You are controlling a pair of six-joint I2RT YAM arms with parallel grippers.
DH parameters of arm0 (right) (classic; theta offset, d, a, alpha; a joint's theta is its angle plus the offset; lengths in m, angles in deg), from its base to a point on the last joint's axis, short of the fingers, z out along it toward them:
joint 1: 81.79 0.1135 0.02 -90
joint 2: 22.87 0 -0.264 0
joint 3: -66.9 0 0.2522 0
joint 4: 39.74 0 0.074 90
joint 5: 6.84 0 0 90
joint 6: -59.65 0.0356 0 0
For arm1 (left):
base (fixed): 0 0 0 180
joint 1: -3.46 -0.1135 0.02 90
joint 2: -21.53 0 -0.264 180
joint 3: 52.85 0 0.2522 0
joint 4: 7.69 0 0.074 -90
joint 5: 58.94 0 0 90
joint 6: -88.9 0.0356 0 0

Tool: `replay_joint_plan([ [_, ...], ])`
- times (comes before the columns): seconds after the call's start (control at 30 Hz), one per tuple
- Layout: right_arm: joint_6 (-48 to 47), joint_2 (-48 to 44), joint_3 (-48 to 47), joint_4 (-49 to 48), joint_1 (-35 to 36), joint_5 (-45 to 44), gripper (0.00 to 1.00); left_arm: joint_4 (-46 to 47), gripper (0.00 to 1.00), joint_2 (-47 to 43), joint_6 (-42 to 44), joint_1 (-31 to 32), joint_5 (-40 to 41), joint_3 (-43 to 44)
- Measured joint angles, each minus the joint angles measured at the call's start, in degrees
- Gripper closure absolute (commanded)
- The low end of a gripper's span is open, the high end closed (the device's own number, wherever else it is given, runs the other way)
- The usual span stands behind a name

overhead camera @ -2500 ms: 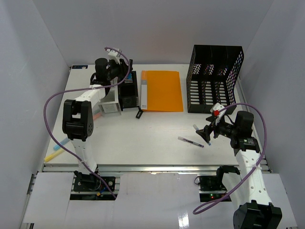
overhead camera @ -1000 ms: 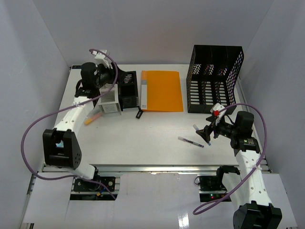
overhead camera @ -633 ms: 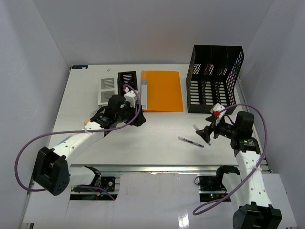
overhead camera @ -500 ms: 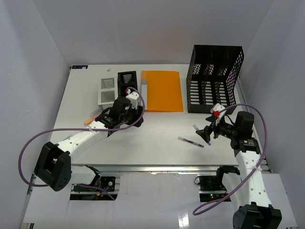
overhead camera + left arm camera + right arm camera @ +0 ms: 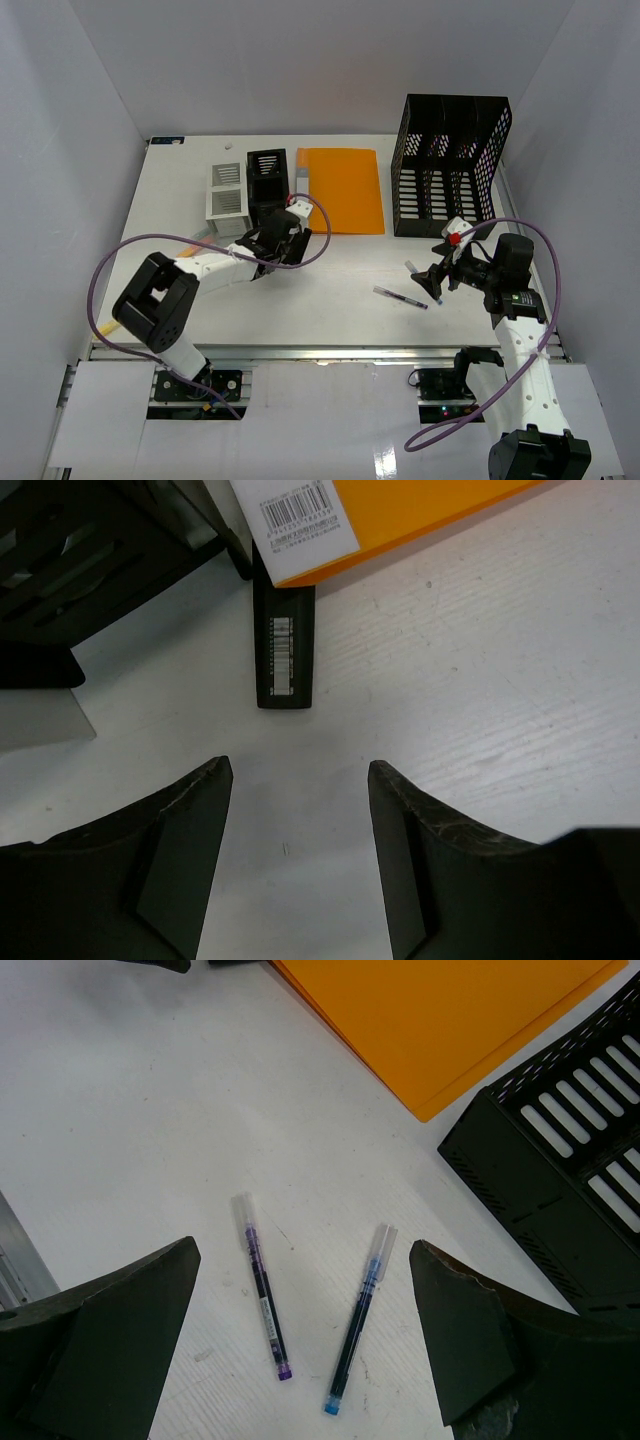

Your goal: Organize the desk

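- We find the surface (image 5: pixel 330 290), a white rectangle with a metal rail along its near edge, enclosed by white walls and carrying every item below.
- The black mesh file rack (image 5: pixel 450 165) stands upright at the far right corner. Its compartments open upward; their interiors are dark, and we cannot tell what they hold.
- Two small mesh organisers stand side by side at the far left: a white organiser (image 5: pixel 226 192) and a black organiser (image 5: pixel 266 175), touching each other. We cannot make out any contents.
- The orange folder (image 5: pixel 340 190) lies flat between the organisers and the file rack. A white barcode label (image 5: pixel 295 515) sits on its left near corner.
- A small flat black stick (image 5: pixel 285 645) with its own barcode strip lies on the surface, its far end at the folder's labelled corner.
- The left tool (image 5: pixel 297 780) hovers just short of this stick, fingers apart, nothing between them.
- A purple pen (image 5: pixel 262 1300) and a blue pen (image 5: pixel 358 1320) lie near each other, apart, in front of the file rack.
- The right tool (image 5: pixel 300 1250) hangs over both pens, fingers spread wide, gripping nothing.
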Motion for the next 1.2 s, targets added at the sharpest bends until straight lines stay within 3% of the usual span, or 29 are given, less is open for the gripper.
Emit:
replay_joint_plan([
  [0.3,-0.32,-0.02,0.0,0.0,0.0,0.0,0.08,-0.43,0.36,11.8,2.21,0.01,2.15,9.63],
  [0.53,-0.44,-0.02,0.0,0.02,0.0,0.02,0.08,-1.56,0.53,13.97,2.54,0.0,3.58,12.06],
  [0.67,-0.44,-0.02,0.0,0.02,0.0,0.02,0.08,-1.88,0.59,14.17,2.22,0.0,3.68,12.15],
  [1.0,-0.44,-0.05,0.0,0.02,0.0,0.09,0.08,-1.33,0.86,12.72,-1.03,-0.05,1.89,10.02],
  [1.2,-0.44,-0.11,0.0,0.02,0.0,0.53,0.08,-1.15,0.91,6.43,-6.08,-0.11,-3.81,2.96],
])
